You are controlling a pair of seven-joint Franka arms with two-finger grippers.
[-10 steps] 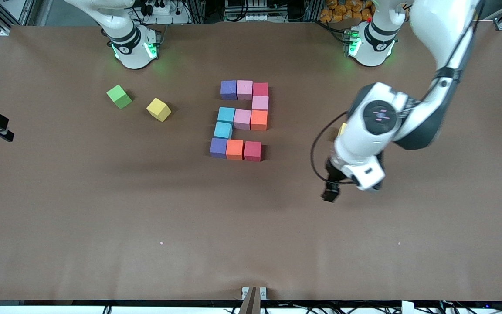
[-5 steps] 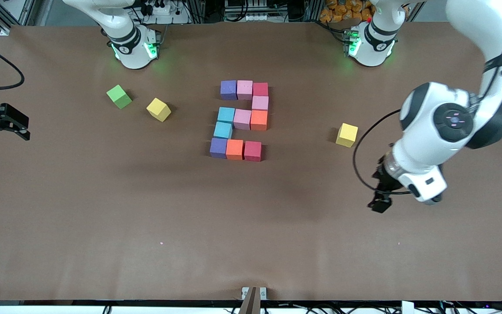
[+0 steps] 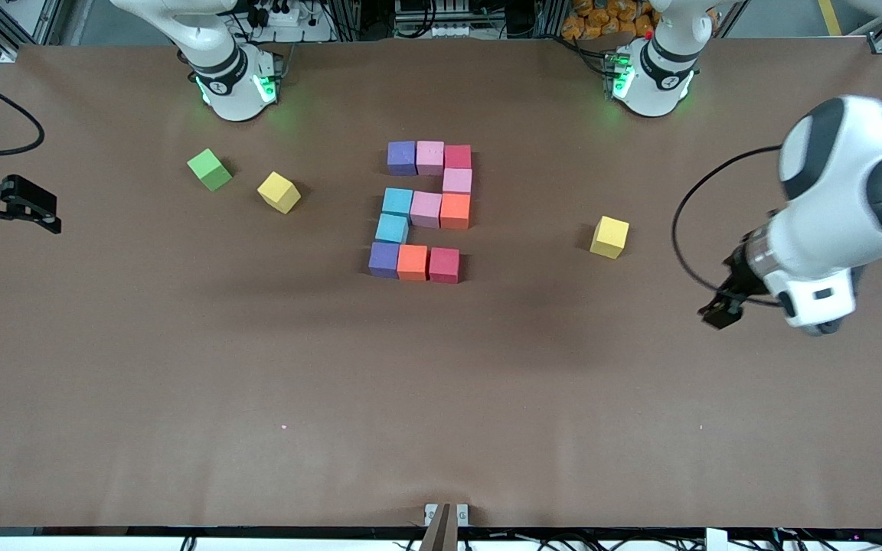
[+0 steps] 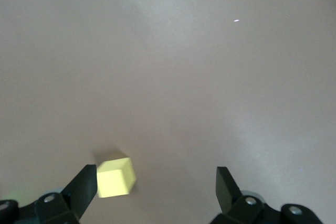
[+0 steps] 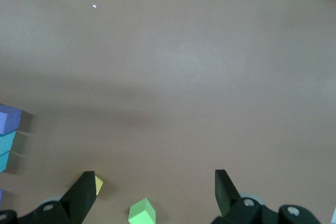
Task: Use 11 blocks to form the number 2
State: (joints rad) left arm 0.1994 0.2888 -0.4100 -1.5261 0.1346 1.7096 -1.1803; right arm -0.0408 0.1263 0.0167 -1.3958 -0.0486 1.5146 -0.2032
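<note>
**Digit assembled; both arms off the figure**

Table (image 3: 181, 383): brown covering, mostly bare across the lower half of the front frame.

Left arm: enters at the right edge of the front frame. The left gripper (image 3: 719, 312) hangs over bare table at centre right, fingers spread wide with nothing between them, as the left wrist view confirms (image 4: 155, 184).

Right arm: at the left edge of the front frame. The right gripper (image 3: 27, 205) is also spread and empty (image 5: 152, 190); how high it rides is hard to judge from that edge.

The blocks (image 3: 426, 210): eleven cubes, upper centre of the front frame, edge to edge, reading as a 2 — three rows of three joined by single cubes.

Spares: a yellow cube (image 3: 609, 236) right of the figure, a second yellow cube (image 3: 279, 191) and a green cube (image 3: 209, 169) at upper left, all well apart from it.

Assessment: the figure appears complete. The step in hand is judged to be withdrawal. Good practice: carry both grippers high and outward, clear of the light foam digit, and leave the spares where they lie.
</note>
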